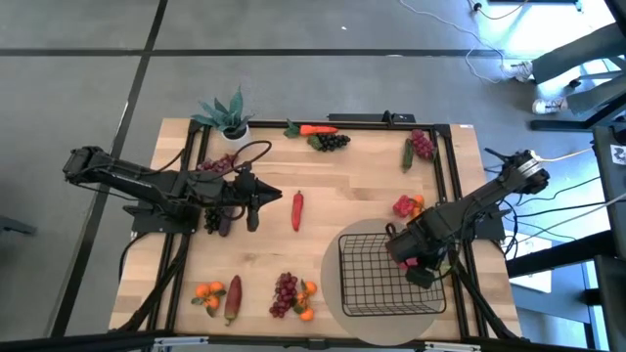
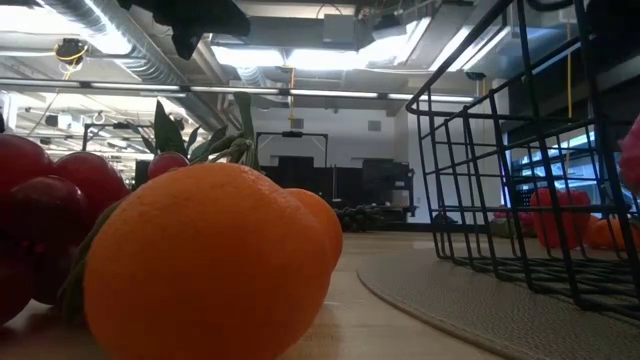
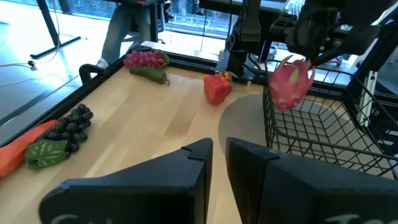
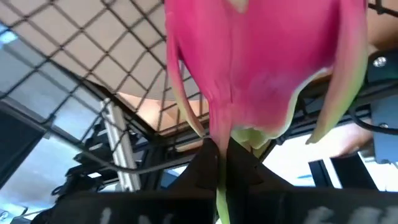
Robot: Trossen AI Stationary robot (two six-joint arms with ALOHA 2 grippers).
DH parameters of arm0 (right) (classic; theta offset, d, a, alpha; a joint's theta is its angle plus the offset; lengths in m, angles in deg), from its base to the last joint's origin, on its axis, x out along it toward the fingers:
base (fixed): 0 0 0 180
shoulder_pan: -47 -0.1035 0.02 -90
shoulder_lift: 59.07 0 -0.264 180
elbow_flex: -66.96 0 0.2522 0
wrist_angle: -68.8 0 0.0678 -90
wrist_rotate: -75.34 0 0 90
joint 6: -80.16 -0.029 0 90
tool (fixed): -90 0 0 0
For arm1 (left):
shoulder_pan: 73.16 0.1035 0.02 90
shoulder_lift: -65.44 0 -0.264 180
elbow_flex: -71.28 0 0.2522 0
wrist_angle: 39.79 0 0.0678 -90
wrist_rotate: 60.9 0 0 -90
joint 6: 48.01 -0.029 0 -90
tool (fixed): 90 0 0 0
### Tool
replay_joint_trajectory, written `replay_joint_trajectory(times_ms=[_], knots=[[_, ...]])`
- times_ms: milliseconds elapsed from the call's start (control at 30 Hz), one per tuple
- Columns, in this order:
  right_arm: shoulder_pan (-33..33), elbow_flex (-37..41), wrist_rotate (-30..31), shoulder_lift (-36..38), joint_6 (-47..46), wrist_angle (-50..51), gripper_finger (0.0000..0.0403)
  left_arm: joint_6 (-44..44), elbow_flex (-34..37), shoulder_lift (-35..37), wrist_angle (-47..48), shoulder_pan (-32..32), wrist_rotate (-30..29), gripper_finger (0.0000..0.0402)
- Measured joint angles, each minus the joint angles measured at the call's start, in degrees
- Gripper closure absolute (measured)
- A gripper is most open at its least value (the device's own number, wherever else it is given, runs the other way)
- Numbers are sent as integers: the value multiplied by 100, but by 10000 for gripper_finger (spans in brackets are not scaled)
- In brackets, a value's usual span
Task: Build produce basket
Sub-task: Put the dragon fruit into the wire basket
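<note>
1. Right wrist view: right gripper [image 4: 219, 163] pinches a thin green leaf tip of the smooth pink dragon fruit [image 4: 261, 62], which fills the frame directly beyond the fingers.
2. High view: dragon fruit is held over the upper-right part of the black wire-grid basket [image 1: 377, 274], on one round grey woven mat [image 1: 337, 249].
3. Left gripper [image 1: 264, 198] holds nothing, fingers narrowly parted, near one glossy red pepper [image 1: 297, 210] at its 3 o'clock.
</note>
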Motion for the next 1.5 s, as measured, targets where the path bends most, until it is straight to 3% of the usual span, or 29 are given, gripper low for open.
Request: replay_joint_trajectory(times_ms=[333, 1100, 1500], knots=[[2, 188, -102, -306, 287, -437, 403, 0, 0, 2, 2, 0, 0, 365], [2, 188, -141, -313, 694, -436, 390, 2, 2, 2, 4, 0, 0, 365], [4, 188, 198, -313, 732, -436, 389, 2, 2, 2, 4, -1, 0, 365]])
